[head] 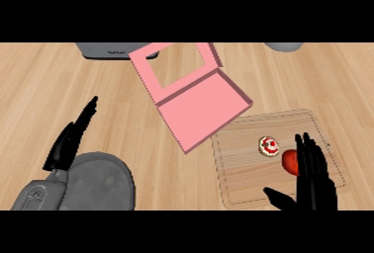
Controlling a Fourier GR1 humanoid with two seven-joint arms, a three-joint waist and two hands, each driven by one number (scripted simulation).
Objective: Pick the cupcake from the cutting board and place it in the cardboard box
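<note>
The right robot hand (314, 168) rises from the lower right of the head view with its fingers straight and spread a little, the thumb (281, 198) held out to the left; it holds nothing. The fingers stand over the right half of the cutting board (245, 163), a light wooden slab lying slightly askew on the tabletop (44, 89). A red rounded thing (290, 161) lies on the board right against the fingers, partly hidden by them; I cannot tell what it is or whether the fingers touch it. Just left of it, and apart from the hand, sits the cupcake (269, 145), small and round, white with red on top, seen from above near the middle of the board.

Up and to the left of the board lies the box (208, 111), pink here and not brown, opened flat and turned at an angle. Its lower corner comes close to the board's upper left edge. Its lid (175, 66) has a window cut out, through which the wood shows.

The left robot hand (70, 141) rests at the lower left, fingers straight and pointing up, well apart from the board. Under its wrist lies a grey round plate (106, 183). At the top edge a grey appliance (106, 51) sits behind the lid, and a grey rounded object (285, 46) shows at the upper right.
</note>
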